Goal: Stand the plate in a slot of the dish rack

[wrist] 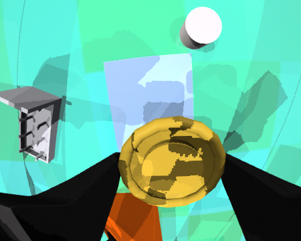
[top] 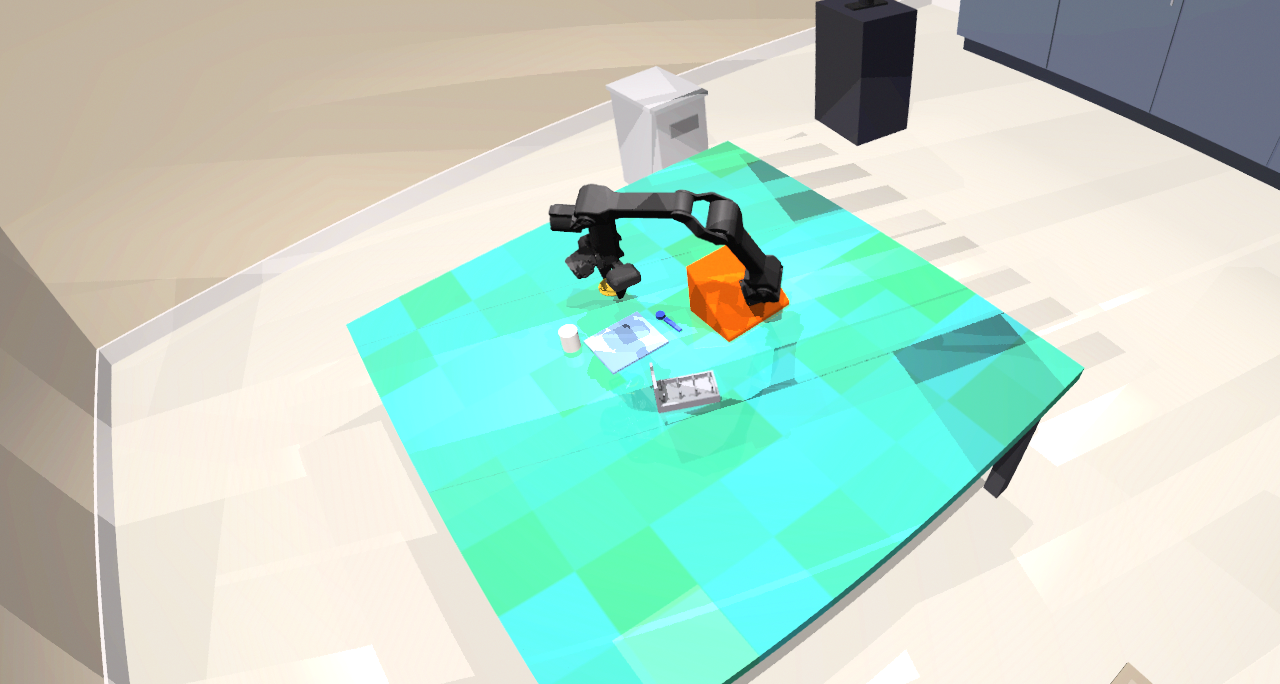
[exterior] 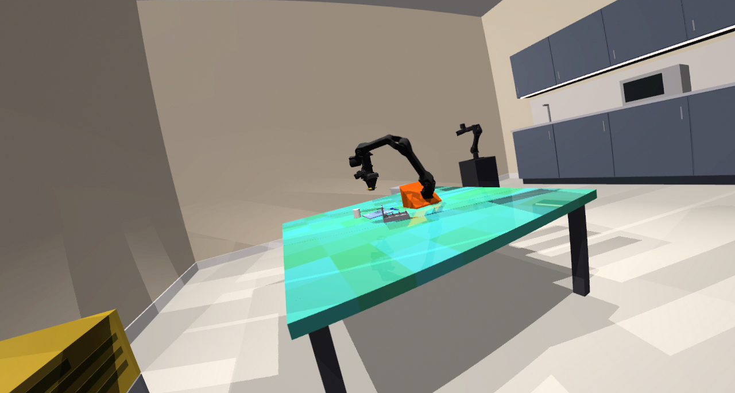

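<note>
My gripper [top: 610, 283] [exterior: 370, 186] [wrist: 170, 159] is shut on the yellow plate [wrist: 172, 163] [top: 609, 288] [exterior: 370, 188], gripping it by opposite rims. It holds the plate in the air, well above the table [top: 716, 501]. The plate faces the wrist camera. The grey dish rack [top: 687, 390] [exterior: 395, 216] [wrist: 35, 125] with thin rails stands on the table, to the front right of the gripper in the top view and at the left in the wrist view.
A pale blue mat [top: 626, 342] [wrist: 137, 90] lies below the gripper. A white cup [top: 568, 337] [wrist: 203, 26] [exterior: 356, 212] stands beside it. A blue spoon [top: 666, 319] lies near the orange arm base [top: 729, 299] [exterior: 417, 194] [wrist: 139, 223].
</note>
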Motion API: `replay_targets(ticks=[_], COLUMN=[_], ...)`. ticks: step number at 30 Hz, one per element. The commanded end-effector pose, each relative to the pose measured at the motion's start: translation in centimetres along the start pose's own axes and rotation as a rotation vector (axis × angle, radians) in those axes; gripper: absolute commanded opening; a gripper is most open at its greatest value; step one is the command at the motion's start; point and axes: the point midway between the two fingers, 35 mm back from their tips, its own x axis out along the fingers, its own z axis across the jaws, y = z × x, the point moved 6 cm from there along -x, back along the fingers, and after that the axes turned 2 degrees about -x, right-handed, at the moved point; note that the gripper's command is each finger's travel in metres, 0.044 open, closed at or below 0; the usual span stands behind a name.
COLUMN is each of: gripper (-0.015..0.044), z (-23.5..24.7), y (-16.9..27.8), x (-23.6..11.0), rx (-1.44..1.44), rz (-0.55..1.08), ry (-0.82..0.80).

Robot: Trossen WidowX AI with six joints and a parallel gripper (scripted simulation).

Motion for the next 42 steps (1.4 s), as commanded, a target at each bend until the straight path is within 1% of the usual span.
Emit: replay_targets(ticks=[1,20,42], gripper=[0.0,0.0,0.0], z=[2.2,12.8,22.7], y=[0.0,2.1,8.1], x=[-0.6,-1.8,-1.0], rx=[0.094,0.744,1.497], rz=[-0.003,-0.035,-0.076], ry=[0.012,0.036,0.014])
